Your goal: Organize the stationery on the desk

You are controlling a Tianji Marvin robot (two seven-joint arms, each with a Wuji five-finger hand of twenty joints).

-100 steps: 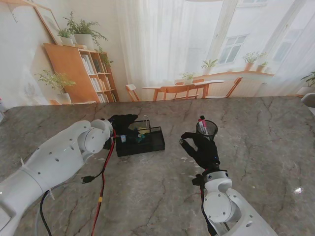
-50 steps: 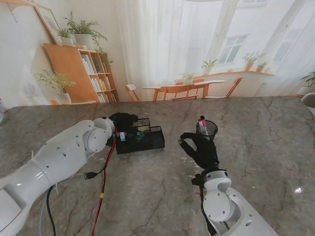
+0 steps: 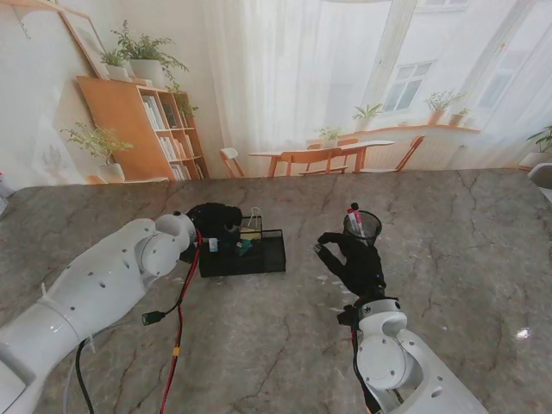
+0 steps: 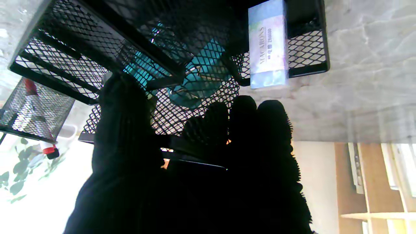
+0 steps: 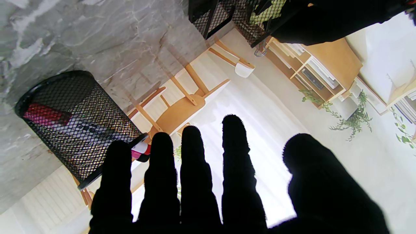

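A black mesh desk organizer [image 3: 241, 261] stands on the marble table left of centre. My left hand [image 3: 216, 220] is at its far left corner, thumb inside and fingers outside, closed on the far wall [image 4: 195, 162]. Inside lie a pale eraser [image 4: 268, 42] and a teal item [image 4: 198, 78]. A black mesh pen cup [image 3: 363, 226] with red-capped markers [image 3: 352, 216] stands to the right. My right hand [image 3: 354, 259] hovers just nearer to me than the cup, fingers [image 5: 191, 162] spread and empty.
A red and a black cable [image 3: 181, 310] hang from my left arm over the table nearer to me. The pen cup [image 5: 74, 126] lies close to my right hand's little finger. The organizer's corner [image 5: 214, 16] shows in the right wrist view.
The organizer has swung from a slant to square with the table's edge, and my left hand and forearm shifted with it. The right hand has not moved.
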